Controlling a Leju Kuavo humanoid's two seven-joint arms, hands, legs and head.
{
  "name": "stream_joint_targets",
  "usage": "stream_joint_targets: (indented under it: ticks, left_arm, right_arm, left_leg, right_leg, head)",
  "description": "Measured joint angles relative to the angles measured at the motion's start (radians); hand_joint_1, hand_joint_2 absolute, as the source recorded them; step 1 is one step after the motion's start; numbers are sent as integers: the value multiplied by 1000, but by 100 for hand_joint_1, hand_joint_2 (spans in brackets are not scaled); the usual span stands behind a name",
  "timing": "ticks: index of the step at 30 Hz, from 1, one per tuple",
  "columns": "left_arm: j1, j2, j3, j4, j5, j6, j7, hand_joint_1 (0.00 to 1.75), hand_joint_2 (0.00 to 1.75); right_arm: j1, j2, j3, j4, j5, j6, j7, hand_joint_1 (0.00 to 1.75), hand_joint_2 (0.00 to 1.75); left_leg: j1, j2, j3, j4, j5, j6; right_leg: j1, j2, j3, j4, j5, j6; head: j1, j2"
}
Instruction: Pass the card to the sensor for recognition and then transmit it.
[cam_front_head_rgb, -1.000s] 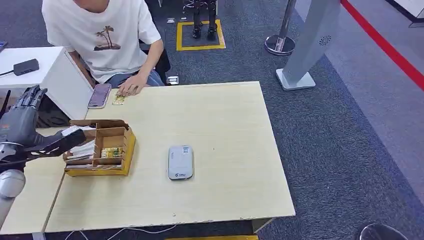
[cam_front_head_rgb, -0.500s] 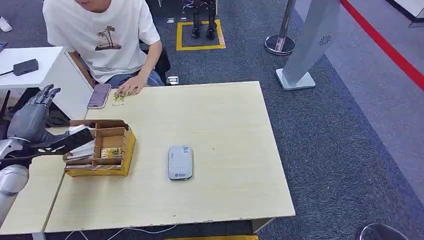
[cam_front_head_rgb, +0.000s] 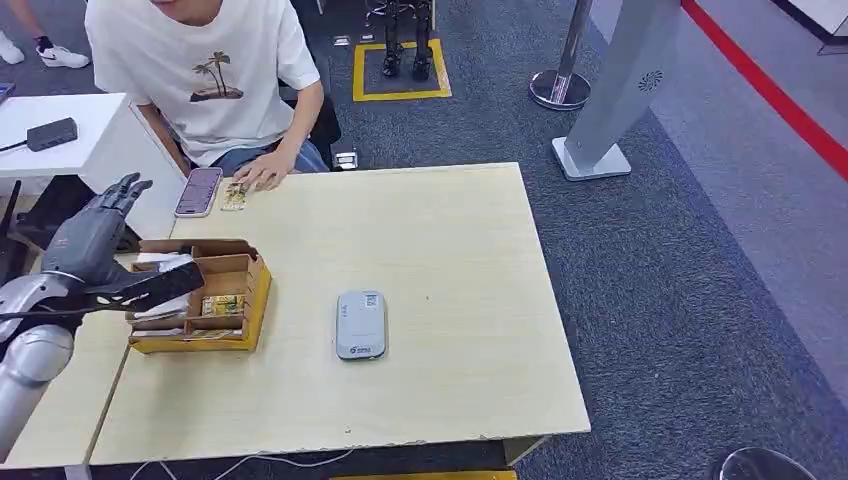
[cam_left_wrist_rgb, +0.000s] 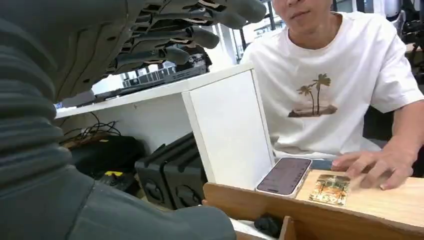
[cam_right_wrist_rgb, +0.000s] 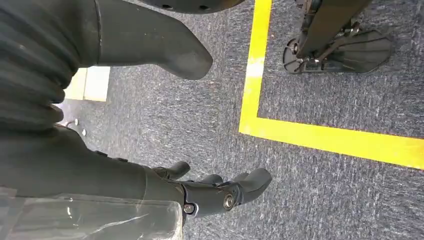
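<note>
one grey sensor (cam_front_head_rgb: 361, 324), blue logo unreadable; left hand (cam_front_head_rgb: 95, 245) fingers (cam_left_wrist_rgb: 200, 37) spread above card box (cam_front_head_rgb: 205, 296).

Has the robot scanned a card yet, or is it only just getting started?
Just starting. Nothing looks done: the grey sensor lies bare on the table. The left hand, fingers spread and holding nothing, is over the cardboard box of cards. Still left: picking a card, scanning it and handing it on.

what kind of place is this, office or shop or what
Probably a robot test or demo area in an office-like hall: grey carpet with yellow floor markings, a stanchion post, and a wooden table set up with a card reader and a box of cards.
</note>
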Motion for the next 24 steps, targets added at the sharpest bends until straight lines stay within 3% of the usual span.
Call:
stream_joint_targets:
  ticks: [15, 18, 24]
  left_arm:
    - [-76, 81, -66, 0, 141, -130, 21, 0, 175]
    - [-79, 129, -80, -30, 207, -173, 21, 0, 175]
    - [-95, 266, -102, -110, 403, -284, 34, 0, 175]
  right_arm:
    - [1, -1, -16, 0, 18, -1, 10, 0, 175]
    - [2, -3, -21, 0, 19, -1, 10, 0, 175]
    - [3, -8, -31, 0, 35, 0, 14, 0, 175]
  left_leg:
    - [0, 0, 0, 0, 0, 0]
    - [0, 1, 0, 0, 0, 0]
    - [0, 2, 0, 0, 0, 0]
  right_leg:
    - [0, 1, 0, 0, 0, 0]
    - [0, 2, 0, 0, 0, 0]
    - [0, 2, -1, 0, 0, 0]
  head:
    - [0, 0]
    - [0, 0]
    - [0, 0]
